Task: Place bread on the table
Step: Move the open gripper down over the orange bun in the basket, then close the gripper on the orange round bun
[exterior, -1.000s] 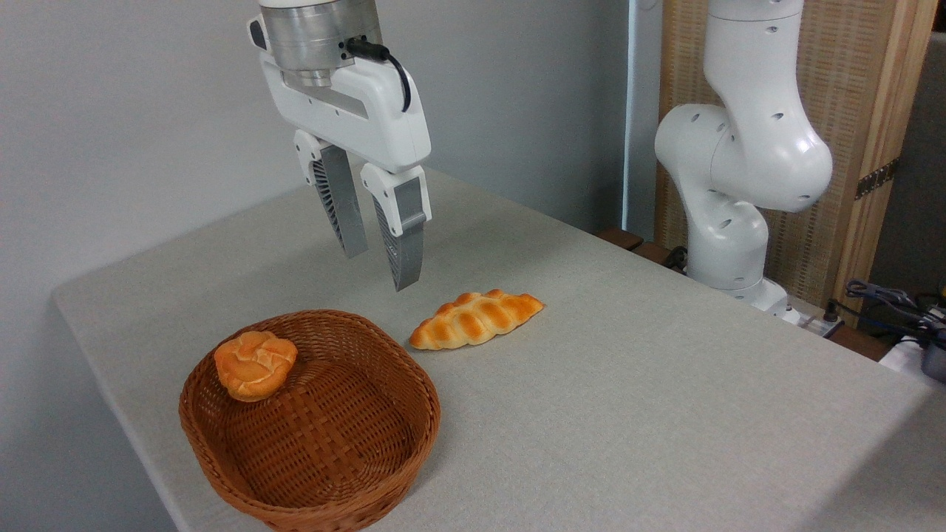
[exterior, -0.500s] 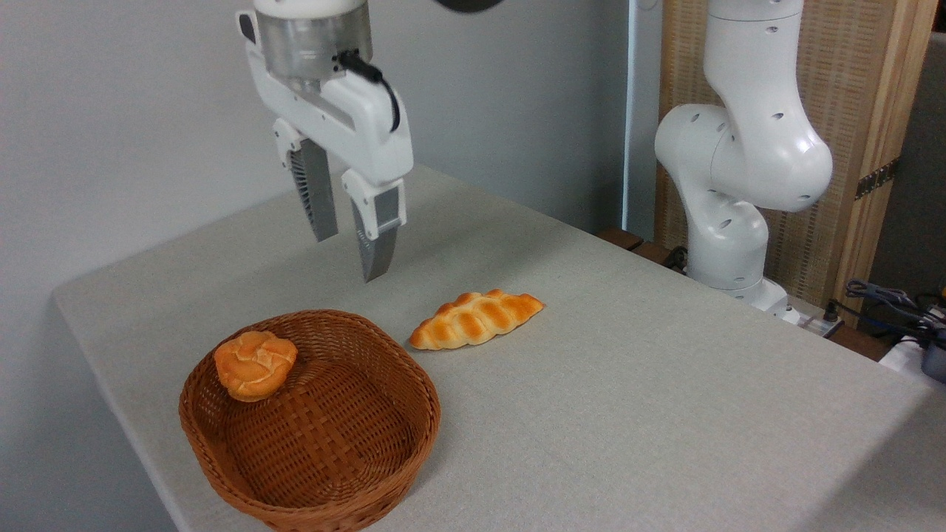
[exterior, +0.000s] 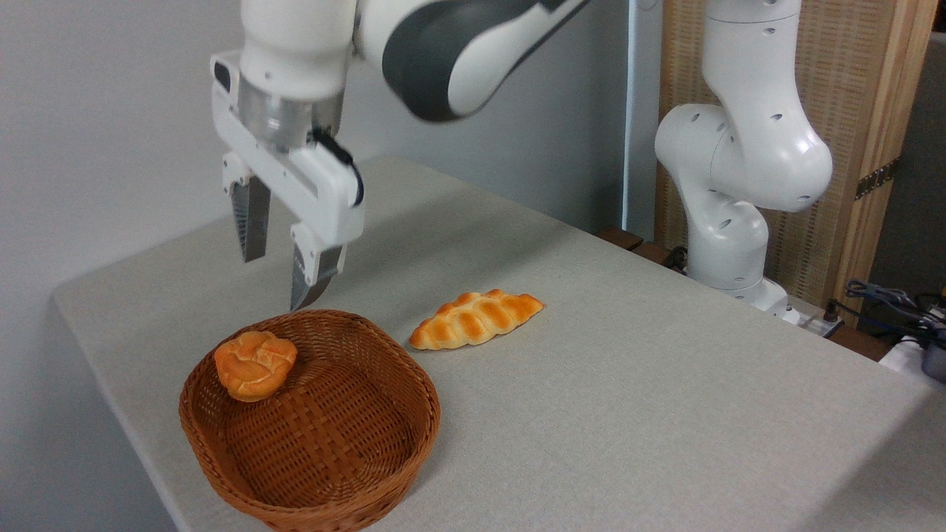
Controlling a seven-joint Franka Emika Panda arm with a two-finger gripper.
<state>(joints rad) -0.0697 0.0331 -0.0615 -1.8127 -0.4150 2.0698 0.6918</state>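
Leftward and lower since a moment ago, my pincer [exterior: 275, 283] hangs empty with jaws parted above the brown woven wicker basket [exterior: 310, 473], where the small round orange-golden bread bun [exterior: 255, 364] leans against the rim on the grey-beige cloth-covered desk [exterior: 628, 399].

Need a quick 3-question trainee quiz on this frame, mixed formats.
1. True or false: the bun lies on the table.
2. The end effector is: A) shut on the bun B) open, above the basket's far rim C) open, touching the loaf.
3. Fill in: the braided loaf lies to the ___ of the basket.

Key: 1 false, it leans inside the basket; 2 B; 3 right.
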